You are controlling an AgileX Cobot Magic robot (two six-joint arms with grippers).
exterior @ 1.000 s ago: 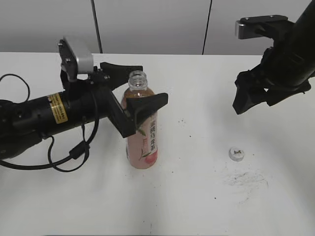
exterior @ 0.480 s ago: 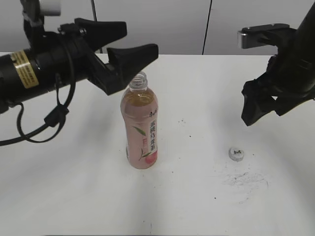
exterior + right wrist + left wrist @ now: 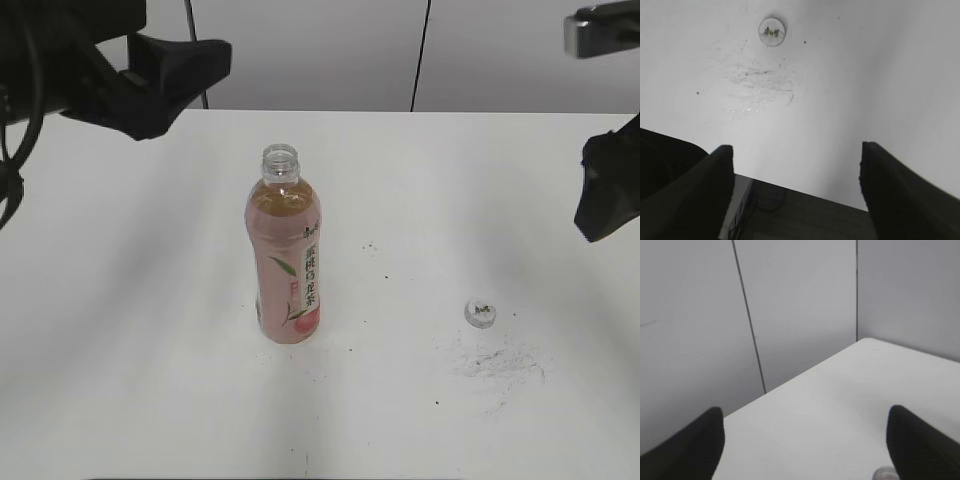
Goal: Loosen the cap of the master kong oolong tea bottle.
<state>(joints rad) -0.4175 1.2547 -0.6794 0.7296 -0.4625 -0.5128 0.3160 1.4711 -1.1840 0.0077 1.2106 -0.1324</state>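
1. The tall clear plastic bottle of amber-pink tea with a pink peach label [image 3: 286, 255] is standing upright near the middle of the white table [image 3: 150, 380], its threaded neck bare.
2. The small round white screw cap with a dark mark on top [image 3: 481, 313] is lying flat on the table, well apart from the bottle on its right, just above a smudge of grey scuff marks [image 3: 498, 362].
3. The left gripper [image 3: 805, 440] is hanging up at the far left with its black fingers spread wide, holding nothing.
4. The right gripper [image 3: 796, 177] is likewise standing spread and empty, above the table's near right area.
5. Judging by this, the loosening looks done; the sensible step in hand is keeping both arms clear of the bottle so it is not knocked over.
6. In the exterior view both arms are cut off by the frame edges, and the left wrist view is catching only a sliver of the bottle mouth at its bottom edge.
7. The mark on the cap is too small to read.
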